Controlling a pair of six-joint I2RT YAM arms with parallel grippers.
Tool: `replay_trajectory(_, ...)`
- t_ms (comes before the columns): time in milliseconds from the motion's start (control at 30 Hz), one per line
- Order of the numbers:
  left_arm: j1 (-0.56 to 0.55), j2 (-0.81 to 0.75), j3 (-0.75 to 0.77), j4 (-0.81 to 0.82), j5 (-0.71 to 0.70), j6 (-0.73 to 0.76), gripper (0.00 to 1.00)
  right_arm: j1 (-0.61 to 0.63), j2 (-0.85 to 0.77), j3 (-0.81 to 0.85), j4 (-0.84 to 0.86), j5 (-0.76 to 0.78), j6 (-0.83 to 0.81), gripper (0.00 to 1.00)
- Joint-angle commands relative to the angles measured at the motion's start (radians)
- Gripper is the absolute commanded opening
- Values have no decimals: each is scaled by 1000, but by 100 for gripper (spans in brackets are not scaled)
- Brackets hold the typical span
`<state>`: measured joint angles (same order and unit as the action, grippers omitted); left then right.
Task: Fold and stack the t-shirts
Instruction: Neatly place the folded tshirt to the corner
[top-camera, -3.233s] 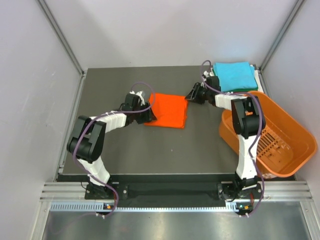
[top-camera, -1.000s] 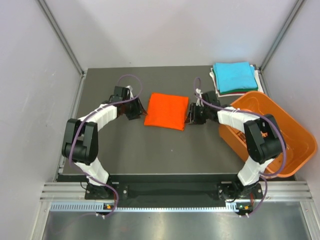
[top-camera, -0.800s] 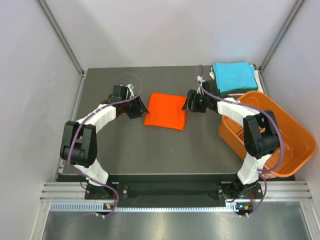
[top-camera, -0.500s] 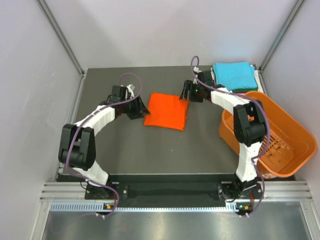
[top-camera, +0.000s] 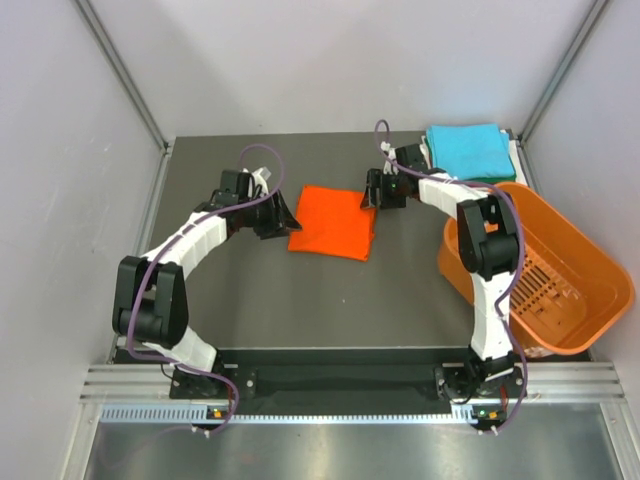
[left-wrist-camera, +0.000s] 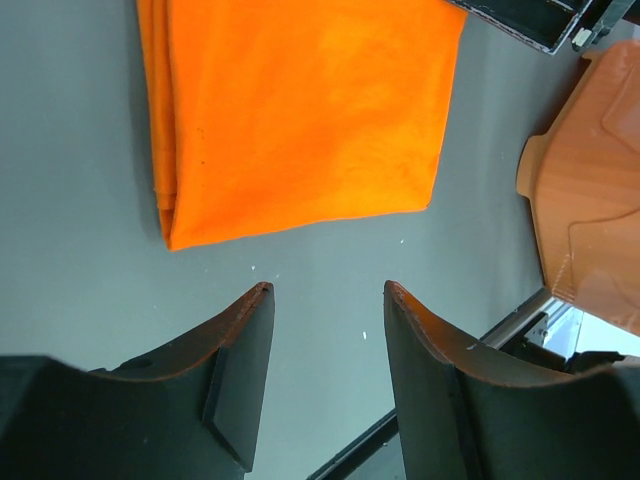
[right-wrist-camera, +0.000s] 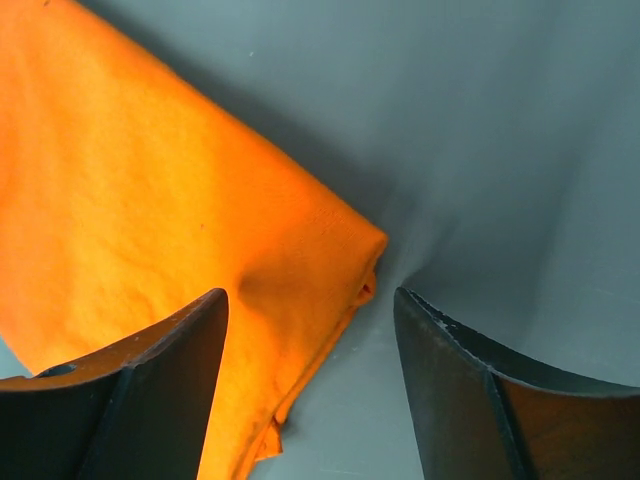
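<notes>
- Right gripper (top-camera: 372, 192), jaws spread, now brackets the orange t-shirt (top-camera: 333, 222) at its far corner, up from its side edge; contact unclear.
- Left gripper (top-camera: 283, 216) stays beside it, released.

Bare grey tabletop (left-wrist-camera: 325, 350) between the parted jaws of the left gripper (left-wrist-camera: 325, 290), folded bright orange cloth t-shirt (left-wrist-camera: 300, 110) just ahead, orange plastic basket (left-wrist-camera: 590, 190) further right, shirt corner before the parted jaws of the right gripper (right-wrist-camera: 312, 294).
</notes>
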<state>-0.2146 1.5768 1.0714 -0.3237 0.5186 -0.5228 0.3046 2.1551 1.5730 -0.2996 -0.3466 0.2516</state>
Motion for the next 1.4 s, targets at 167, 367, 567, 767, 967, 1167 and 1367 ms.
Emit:
replay_trajectory(167, 7, -3, 45, -3, 43, 18, 53, -15, 68, 33, -47, -104, -66, 61)
replay_trajectory(367, 7, -11, 82, -41, 50, 33, 53, -18, 98, 62, -69, -117, -84, 53)
replay_trajectory(567, 9, -21, 96, -77, 32, 64, 53, -47, 89, 55, -68, -127, -92, 31)
replay_trajectory(767, 9, -24, 82, -86, 29, 81, 53, -56, 40, 81, -73, -124, -101, 0)
replay_trajectory(967, 9, -47, 64, -112, -17, 110, 53, -56, -46, 151, -145, 1, -132, 0)
replay_trajectory(1167, 9, -57, 41, -97, 23, 112, 53, -58, -72, 303, -303, 190, -204, 0)
replay_trajectory(1367, 9, -60, 33, -80, 55, 103, 53, -67, -93, 407, -387, 325, -288, 0)
